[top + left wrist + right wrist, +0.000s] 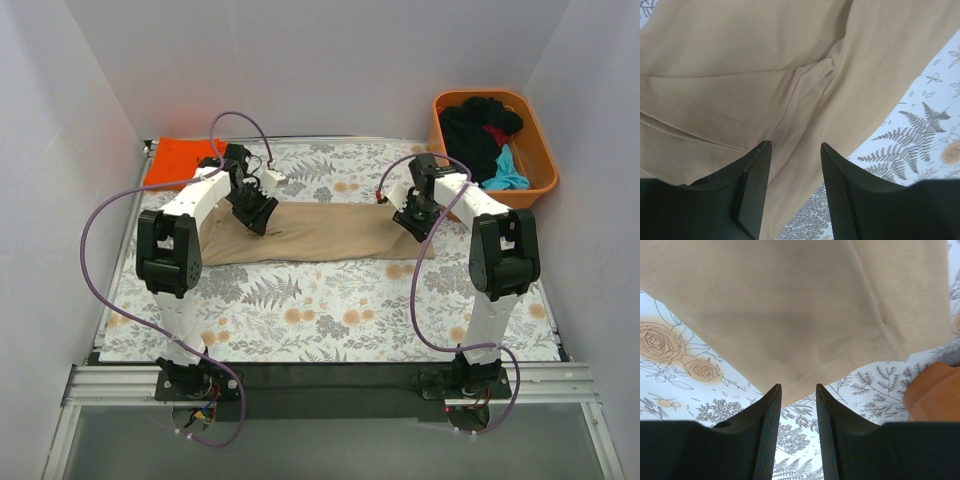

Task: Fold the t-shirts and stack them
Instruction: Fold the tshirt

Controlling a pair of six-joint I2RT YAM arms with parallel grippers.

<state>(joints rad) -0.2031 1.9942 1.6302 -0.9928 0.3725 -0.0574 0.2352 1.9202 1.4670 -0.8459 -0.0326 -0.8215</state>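
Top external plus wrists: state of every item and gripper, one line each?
tan t-shirt: folded into a long strip, lying flat.
orange t-shirt: lying flat, far-left corner.
orange tub: upright, holding clothes.
heaped clothes: black, red and teal, unfolded in the tub.
left gripper: open, over the tan t-shirt.
right gripper: open, at the strip's right end, holding nothing.

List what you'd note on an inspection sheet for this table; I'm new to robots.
Surface: floral mat, lying flat.
Job's things: tan shirt laid as a long band mid-table; orange shirt at far left corner; shirt pile in the tub.
Clutter: tub at far right.
Grippers: left gripper and right gripper open, over the tan shirt's ends.
Cables: purple cables loop beside both arms.
Surroundings: white walls.
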